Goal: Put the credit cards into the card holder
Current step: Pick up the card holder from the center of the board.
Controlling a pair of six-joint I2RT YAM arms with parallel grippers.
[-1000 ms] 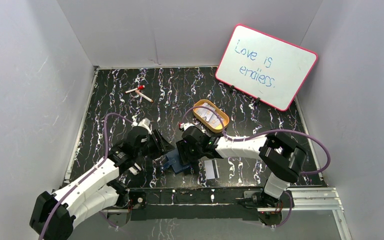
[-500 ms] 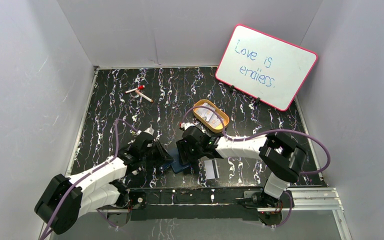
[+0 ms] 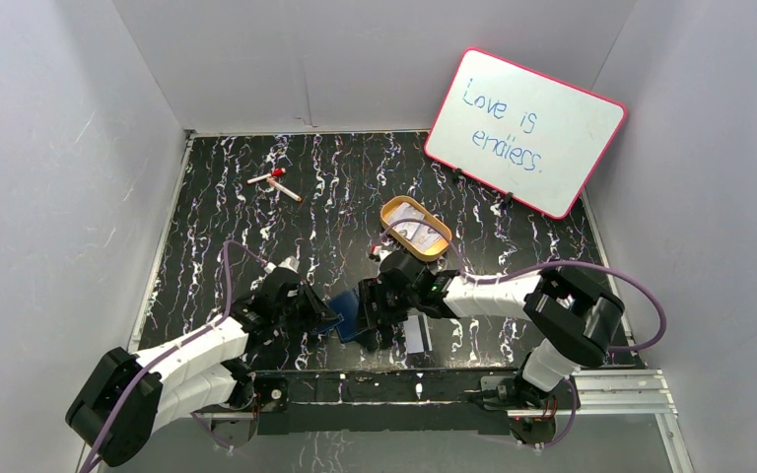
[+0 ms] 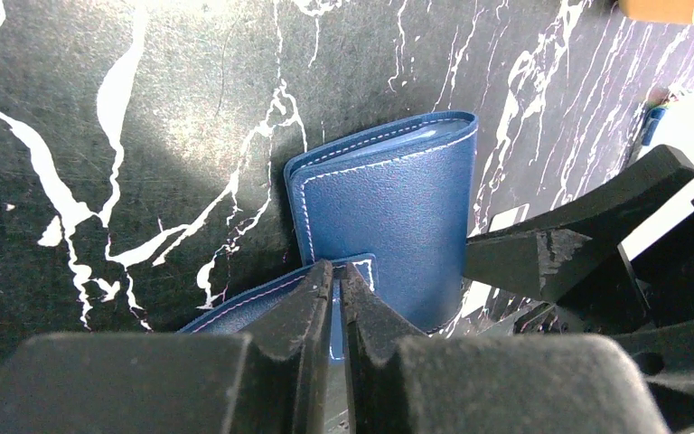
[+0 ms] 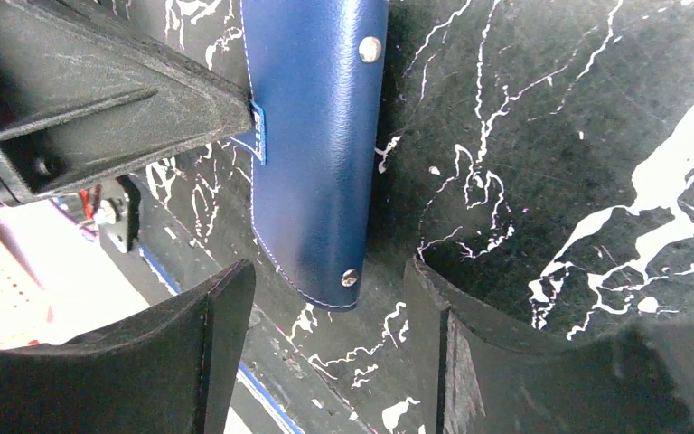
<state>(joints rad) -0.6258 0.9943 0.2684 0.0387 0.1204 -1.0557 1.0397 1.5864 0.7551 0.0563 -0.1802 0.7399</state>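
The navy card holder (image 3: 349,313) stands folded on its edge near the table's front, between my two grippers. My left gripper (image 4: 336,273) is shut on its snap tab and touches the holder (image 4: 389,203) from the left. My right gripper (image 5: 325,271) is open, with its fingers (image 5: 221,312) on either side of the holder's lower end (image 5: 316,136), not touching it. One credit card (image 3: 414,335) with a dark stripe lies flat on the table just right of the right gripper (image 3: 375,313). It shows partly in the left wrist view.
An oval orange tin (image 3: 438,243) with pale card-like things inside sits behind the right arm. Two marker pens (image 3: 274,182) lie at the far left. A pink-framed whiteboard (image 3: 522,130) leans at the far right. The table's front rail (image 3: 384,379) is close in front of the holder.
Both grippers have moved toward the near edge with the card holder. The left arm has dropped lower, and the right gripper has shifted a little to the right.
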